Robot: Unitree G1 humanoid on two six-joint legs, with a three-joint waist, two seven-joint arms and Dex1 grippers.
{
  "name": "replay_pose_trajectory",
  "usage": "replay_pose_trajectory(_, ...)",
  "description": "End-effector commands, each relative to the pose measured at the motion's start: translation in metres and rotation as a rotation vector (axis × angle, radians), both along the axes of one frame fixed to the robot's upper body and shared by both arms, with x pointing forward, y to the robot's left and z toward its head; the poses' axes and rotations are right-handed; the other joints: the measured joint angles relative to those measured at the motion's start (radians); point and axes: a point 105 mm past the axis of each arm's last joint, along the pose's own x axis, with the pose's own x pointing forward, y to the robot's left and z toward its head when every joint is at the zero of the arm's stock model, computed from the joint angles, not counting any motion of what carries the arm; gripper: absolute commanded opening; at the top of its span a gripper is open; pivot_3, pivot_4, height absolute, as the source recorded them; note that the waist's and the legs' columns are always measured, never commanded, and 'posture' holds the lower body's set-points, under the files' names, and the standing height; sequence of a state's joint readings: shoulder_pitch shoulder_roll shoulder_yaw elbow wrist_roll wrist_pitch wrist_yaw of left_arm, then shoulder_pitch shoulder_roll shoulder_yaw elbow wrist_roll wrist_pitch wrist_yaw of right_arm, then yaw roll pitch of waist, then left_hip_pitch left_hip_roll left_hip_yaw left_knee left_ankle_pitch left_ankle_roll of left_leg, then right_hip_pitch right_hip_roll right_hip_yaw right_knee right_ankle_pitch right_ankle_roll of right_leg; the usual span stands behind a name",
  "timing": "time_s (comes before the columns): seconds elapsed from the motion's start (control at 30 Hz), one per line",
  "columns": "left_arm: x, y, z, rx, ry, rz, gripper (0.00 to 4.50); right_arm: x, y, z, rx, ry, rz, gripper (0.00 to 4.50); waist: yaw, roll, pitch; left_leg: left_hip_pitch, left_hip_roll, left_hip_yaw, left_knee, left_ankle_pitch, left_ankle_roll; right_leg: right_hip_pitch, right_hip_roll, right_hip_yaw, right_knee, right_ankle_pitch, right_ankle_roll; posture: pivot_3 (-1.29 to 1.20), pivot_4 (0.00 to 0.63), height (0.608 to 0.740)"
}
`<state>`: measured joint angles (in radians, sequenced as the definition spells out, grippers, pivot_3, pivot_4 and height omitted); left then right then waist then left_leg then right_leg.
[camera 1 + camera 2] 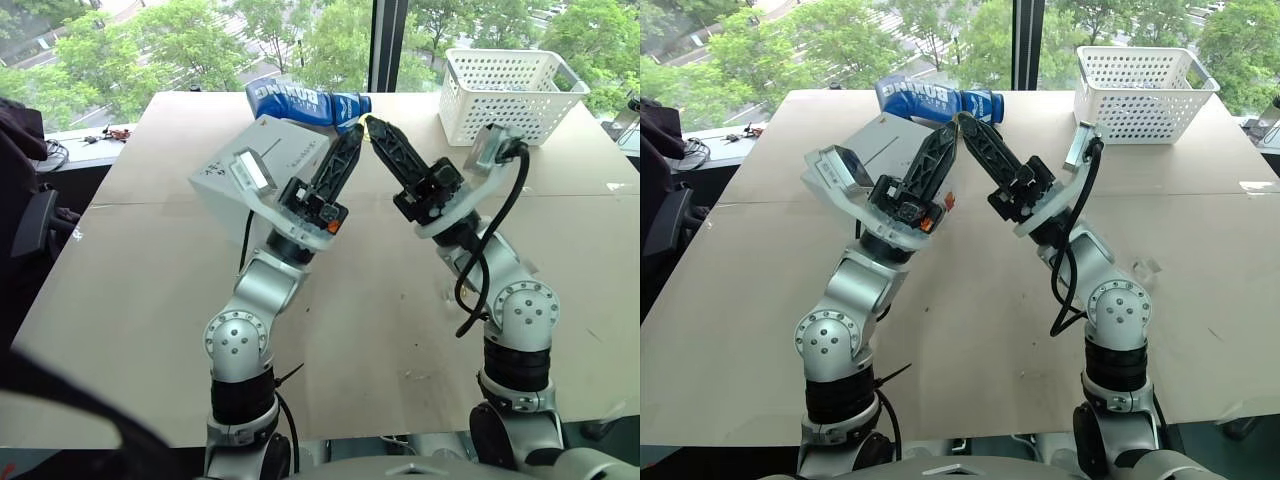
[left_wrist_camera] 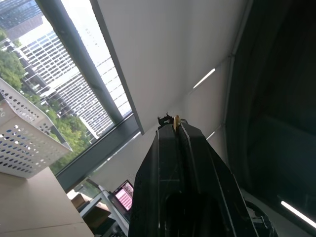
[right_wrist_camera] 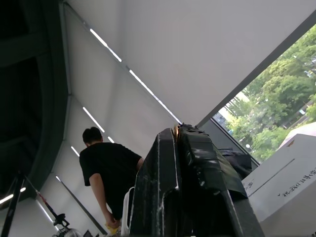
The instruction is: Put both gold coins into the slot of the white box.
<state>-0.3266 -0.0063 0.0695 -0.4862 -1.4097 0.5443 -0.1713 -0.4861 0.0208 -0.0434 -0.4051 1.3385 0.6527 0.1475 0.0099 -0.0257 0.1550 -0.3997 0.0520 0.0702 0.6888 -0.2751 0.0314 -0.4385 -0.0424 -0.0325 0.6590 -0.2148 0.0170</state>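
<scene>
Both sets of fingers are clenched and raised tip to tip over the far middle of the bench (image 1: 150, 300): the left fingers (image 2: 174, 129) pinch a coin (image 2: 176, 120) whose gold edge peeps out at the tips, and the right fingers (image 3: 174, 136) show a gold glint (image 3: 175, 129) too, though I can't tell if it is the second coin. The box (image 1: 285, 150) lies tilted behind the left arm near the far edge, its slot (image 1: 268, 147) a thin line I can barely make out, so the coins look lifted ready for it.

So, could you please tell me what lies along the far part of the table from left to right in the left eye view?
white box → blue boxing glove → white perforated basket.
</scene>
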Motion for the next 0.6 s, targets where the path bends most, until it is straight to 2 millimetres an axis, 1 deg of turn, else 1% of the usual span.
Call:
replay_pose_trajectory(0.03, -0.017, -0.005, 0.010, -0.028, -0.053, -0.093, 0.03, -0.022, 0.007, 0.011, 0.011, -0.062, 0.106, 0.00, 0.000, 0.000, 0.000, 0.000, 0.000, 0.000, 0.000, 0.000, 0.000, 0.000, 0.000, 0.000, 0.000, 0.000, 0.000, 0.00, 0.150, 0.704)
replay_pose_trajectory(0.13, -0.018, -0.004, 0.009, -0.029, -0.048, -0.107, 0.03, -0.025, 0.009, 0.010, 0.005, -0.064, 0.133, 0.00, 0.000, 0.000, 0.000, 0.000, 0.000, 0.000, 0.000, 0.000, 0.000, 0.000, 0.000, 0.000, 0.000, 0.000, 0.000, 0.00, 0.150, 0.704)
replay_pose_trajectory(0.27, -0.018, -0.007, 0.004, -0.003, -0.030, -0.130, 0.03, -0.032, 0.014, 0.003, -0.059, -0.079, 0.180, 0.00, 0.000, 0.000, 0.000, 0.000, 0.000, 0.000, 0.000, 0.000, 0.000, 0.000, 0.000, 0.000, -0.001, 0.000, 0.000, 0.00, 0.150, 0.704)
replay_pose_trajectory(0.4, -0.016, -0.006, 0.002, -0.007, -0.018, -0.123, 0.03, -0.028, 0.014, -0.001, -0.097, -0.083, 0.159, 0.00, 0.000, 0.000, 0.000, 0.000, 0.000, 0.000, 0.000, 0.000, 0.000, 0.000, 0.000, 0.000, -0.001, 0.000, 0.000, 0.00, 0.150, 0.704)
replay_pose_trajectory(0.43, -0.016, -0.005, 0.001, -0.004, -0.015, -0.122, 0.00, -0.027, 0.013, -0.001, -0.096, -0.083, 0.155, 0.64, 0.001, 0.000, 0.000, 0.000, 0.000, 0.000, -0.001, 0.000, 0.000, 0.000, 0.000, 0.000, -0.001, 0.000, 0.000, 0.00, 0.150, 0.704)
replay_pose_trajectory(0.5, -0.015, -0.005, -0.001, 0.007, -0.006, -0.120, 0.00, -0.025, 0.011, 0.000, -0.101, -0.093, 0.139, 1.36, -0.001, 0.000, 0.000, 0.000, 0.000, 0.000, -0.001, 0.000, 0.000, 0.000, 0.000, 0.000, -0.001, 0.000, 0.000, 0.00, 0.150, 0.704)
replay_pose_trajectory(0.53, -0.015, -0.005, -0.002, 0.008, -0.004, -0.120, 0.00, -0.023, 0.011, 0.000, -0.101, -0.094, 0.129, 1.90, -0.001, 0.000, 0.000, 0.000, 0.000, 0.000, -0.001, 0.000, 0.000, 0.000, 0.000, 0.000, -0.001, 0.000, 0.000, 0.00, 0.150, 0.704)
replay_pose_trajectory(0.57, -0.015, -0.005, -0.002, 0.005, -0.003, -0.117, 0.00, -0.020, 0.009, 0.001, -0.097, -0.093, 0.108, 2.28, -0.001, 0.000, 0.000, 0.000, 0.000, 0.000, -0.001, 0.000, 0.000, 0.000, 0.000, 0.000, -0.001, 0.000, 0.000, 0.00, 0.150, 0.704)
replay_pose_trajectory(0.6, -0.014, -0.003, -0.002, 0.004, -0.004, -0.109, 0.00, -0.015, 0.006, 0.002, -0.082, -0.080, 0.077, 2.86, -0.001, 0.000, 0.000, 0.000, 0.000, 0.000, -0.001, 0.000, 0.000, 0.000, 0.000, 0.000, -0.001, 0.000, 0.000, 0.00, 0.150, 0.704)
